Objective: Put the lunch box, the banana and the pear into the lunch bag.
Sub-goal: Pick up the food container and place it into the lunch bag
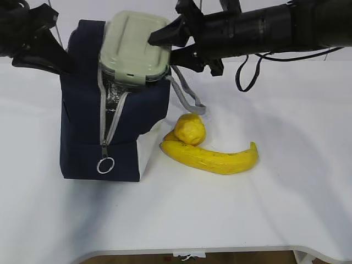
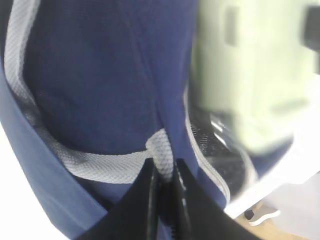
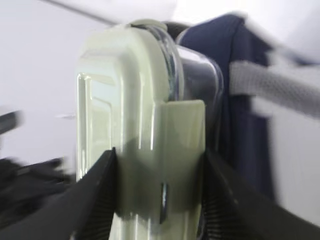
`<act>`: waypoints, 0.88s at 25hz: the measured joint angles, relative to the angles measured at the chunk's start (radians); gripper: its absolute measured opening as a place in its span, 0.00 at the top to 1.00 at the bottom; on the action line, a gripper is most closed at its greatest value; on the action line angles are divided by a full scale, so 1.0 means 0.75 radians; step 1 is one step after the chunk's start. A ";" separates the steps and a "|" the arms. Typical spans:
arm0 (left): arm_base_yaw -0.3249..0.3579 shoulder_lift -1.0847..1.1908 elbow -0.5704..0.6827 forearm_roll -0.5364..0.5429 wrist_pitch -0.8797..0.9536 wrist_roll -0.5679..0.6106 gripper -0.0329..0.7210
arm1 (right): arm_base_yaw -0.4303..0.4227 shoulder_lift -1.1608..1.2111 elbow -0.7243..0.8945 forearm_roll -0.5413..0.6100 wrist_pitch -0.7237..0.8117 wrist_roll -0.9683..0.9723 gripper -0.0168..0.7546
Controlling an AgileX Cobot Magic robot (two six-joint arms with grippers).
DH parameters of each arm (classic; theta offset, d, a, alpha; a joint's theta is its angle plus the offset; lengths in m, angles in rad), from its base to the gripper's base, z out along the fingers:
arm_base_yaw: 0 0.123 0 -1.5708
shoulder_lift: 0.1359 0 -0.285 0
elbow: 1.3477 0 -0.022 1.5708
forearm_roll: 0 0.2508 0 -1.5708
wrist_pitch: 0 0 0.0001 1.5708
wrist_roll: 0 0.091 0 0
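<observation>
While clamped on the sage-green clip-on lid edge of the small clear glass lunch box (image 1: 133,48), right tool (image 1: 160,46) reaches in from the right, fingers (image 3: 95,197) pressed against both sides. Box tilted, partly inside the open top of the boxy navy-blue fabric lunch bag (image 1: 82,126), silver lining visible below. Left tool (image 2: 164,182) pinched tight on a grey rope handle (image 2: 100,166) at the bag's far left side. Grey zipper run down, ring pull (image 1: 105,165) hanging low on the front. Lumpy roundish yellow pear (image 1: 190,129) touching the long curved yellow banana (image 1: 212,158), both on the white tabletop (image 1: 286,181) just right of the bag.
</observation>
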 joint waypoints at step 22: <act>0.000 0.027 0.000 -0.197 -0.036 0.321 0.94 | 0.147 0.065 -0.079 -0.223 -0.086 -0.073 0.52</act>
